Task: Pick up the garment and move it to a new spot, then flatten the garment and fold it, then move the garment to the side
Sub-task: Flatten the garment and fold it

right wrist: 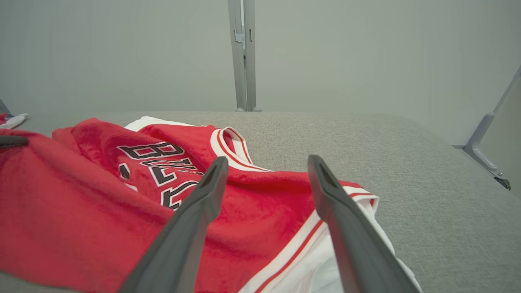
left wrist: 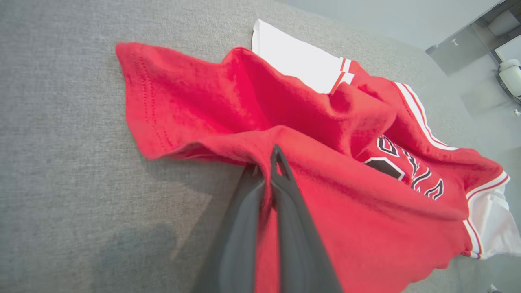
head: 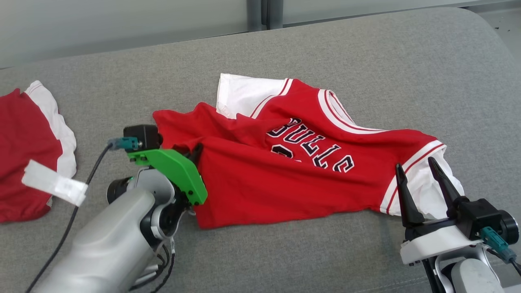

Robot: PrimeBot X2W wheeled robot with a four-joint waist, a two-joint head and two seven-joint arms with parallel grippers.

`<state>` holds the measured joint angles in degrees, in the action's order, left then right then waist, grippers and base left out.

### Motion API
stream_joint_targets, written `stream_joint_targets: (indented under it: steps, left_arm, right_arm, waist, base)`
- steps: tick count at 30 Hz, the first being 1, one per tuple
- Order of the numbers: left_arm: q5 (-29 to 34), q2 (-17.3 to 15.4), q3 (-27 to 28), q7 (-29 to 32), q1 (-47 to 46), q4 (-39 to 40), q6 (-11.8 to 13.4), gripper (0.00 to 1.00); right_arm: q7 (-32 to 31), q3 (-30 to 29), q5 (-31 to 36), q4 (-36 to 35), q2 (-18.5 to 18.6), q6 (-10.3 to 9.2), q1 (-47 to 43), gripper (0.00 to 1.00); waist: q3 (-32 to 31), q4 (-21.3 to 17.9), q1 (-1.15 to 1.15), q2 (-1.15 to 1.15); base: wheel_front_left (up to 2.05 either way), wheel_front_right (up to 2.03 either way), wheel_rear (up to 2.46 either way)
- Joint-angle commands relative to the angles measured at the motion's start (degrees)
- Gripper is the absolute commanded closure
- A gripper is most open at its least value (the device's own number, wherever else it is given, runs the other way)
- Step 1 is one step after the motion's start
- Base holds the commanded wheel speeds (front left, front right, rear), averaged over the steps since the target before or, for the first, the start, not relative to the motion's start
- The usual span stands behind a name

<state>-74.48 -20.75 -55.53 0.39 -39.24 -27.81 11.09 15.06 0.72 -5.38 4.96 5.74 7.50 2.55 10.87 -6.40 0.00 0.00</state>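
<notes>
The garment (head: 264, 183) is a red jersey with white trim and black lettering, lying crumpled on a grey padded surface (head: 325, 252). My left gripper (head: 198, 149) is at the garment's left edge. In the left wrist view the left gripper (left wrist: 270, 158) is shut, pinching a raised fold of the red garment (left wrist: 346, 224). My right gripper (head: 414, 163) stands open at the garment's right end, over its white sleeve. In the right wrist view the right gripper (right wrist: 267, 160) has its fingers spread above the garment (right wrist: 81, 211), with nothing between them.
Another red and white piece of clothing (head: 24, 154) lies at the far left. A black cable (head: 81, 195) with a white tag (head: 53, 183) runs along my left arm. A pale wall with a metal post (right wrist: 243, 53) backs the surface, which rounds off at the right.
</notes>
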Motion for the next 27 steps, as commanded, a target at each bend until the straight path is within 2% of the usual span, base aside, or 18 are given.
stream_joint_targets:
  steps: [1, 6, 10, 14, 17, 18, 19, 24, 27]
  left_arm:
    - [0.47, -0.53, 0.25, 0.81, -1.73, 0.18, 0.21, 1.00]
    - [1.39, -0.87, -0.64, 5.25, -6.43, -3.09, 1.19, 1.00]
    - [2.41, 0.60, -1.57, 5.98, -9.11, -7.14, 1.18, 1.00]
    - [4.53, 1.83, -0.82, 0.97, -10.79, -11.61, 0.87, 1.00]
    - [5.34, 3.00, -1.82, -0.51, -9.39, -15.60, -0.54, 1.00]
    - [5.06, 3.24, -1.88, -0.69, -9.08, -16.81, -1.00, 0.65]
    - [4.16, 3.52, -1.45, -0.89, -8.68, -18.05, -1.44, 0.00]
    - [2.80, 3.14, -0.31, -3.23, -6.03, -19.67, -4.40, 0.00]
    - [0.28, 0.30, 2.43, -6.78, -2.21, -16.41, -5.95, 0.00]
  right_arm:
    - [0.19, -0.04, 0.50, 0.02, 0.01, -0.02, -0.37, 0.00]
    - [0.19, 0.97, 0.47, 0.57, -0.11, -0.02, 0.05, 0.00]
    - [0.19, 1.70, 0.25, 0.85, -0.10, -0.02, 0.85, 0.00]
    - [0.19, 2.07, 0.02, 1.03, -0.03, -0.02, 0.92, 0.00]
    - [0.19, 2.55, -0.06, 1.19, -0.07, -0.02, 1.06, 0.00]
    - [0.19, 2.66, -0.09, 1.15, -0.08, -0.02, 1.06, 0.00]
    - [0.19, 2.62, -0.11, 1.09, -0.04, -0.02, 1.01, 0.00]
    - [0.19, 1.79, -0.20, 0.89, 0.09, -0.02, -0.26, 0.00]
    - [0.19, 0.97, -0.13, 0.56, 0.02, -0.02, -1.29, 0.00]
  waist:
    - [-0.13, 0.25, 0.00, 0.00]
    - [-0.50, 0.38, 0.00, 0.00]
    - [-0.55, -0.26, 0.00, 0.00]
    - [-0.34, -0.70, 0.00, 0.00]
    - [-0.15, -1.32, 0.00, 0.00]
    - [-0.06, -1.46, 0.00, 0.00]
    - [0.01, -1.55, 0.00, 0.00]
    - [-0.02, -1.71, 0.00, 0.00]
    - [-0.16, -1.31, 0.00, 0.00]
  base:
    - [0.00, 0.00, 0.00]
    - [0.00, 0.00, 0.00]
    - [0.00, 0.00, 0.00]
    - [0.00, 0.00, 0.00]
    - [0.00, 0.00, 0.00]
    - [0.00, 0.00, 0.00]
    - [0.00, 0.00, 0.00]
    - [0.00, 0.00, 0.00]
    - [0.00, 0.00, 0.00]
